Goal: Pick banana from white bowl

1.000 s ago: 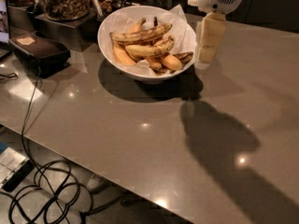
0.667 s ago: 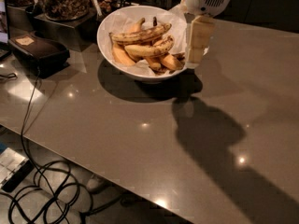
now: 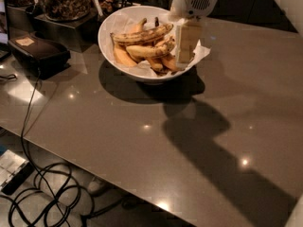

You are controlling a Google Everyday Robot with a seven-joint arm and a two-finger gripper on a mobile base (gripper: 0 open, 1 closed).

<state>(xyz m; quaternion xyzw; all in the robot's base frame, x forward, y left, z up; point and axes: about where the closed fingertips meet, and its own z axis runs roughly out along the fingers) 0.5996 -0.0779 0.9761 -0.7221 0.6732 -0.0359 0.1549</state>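
Grey glossy worktop (image 3: 142,141) carries large white paper-lined bowl (image 3: 105,51), long brown-streaked yellow banana (image 3: 142,34) inside, not yet lifted; cream claw (image 3: 185,56) hovers over right rim, grip state can't tell, so grasp and lift are left.

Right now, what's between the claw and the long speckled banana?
Camera view: only a small open gap between the claw and the banana; claw hangs over the right side of the white bowl.

arm: white wrist housing (image 3: 195,0) enters from above, by the far edge of the table (image 3: 142,141) | gripper (image 3: 186,56): points straight down, directly under the wrist, over the right side of the bowl
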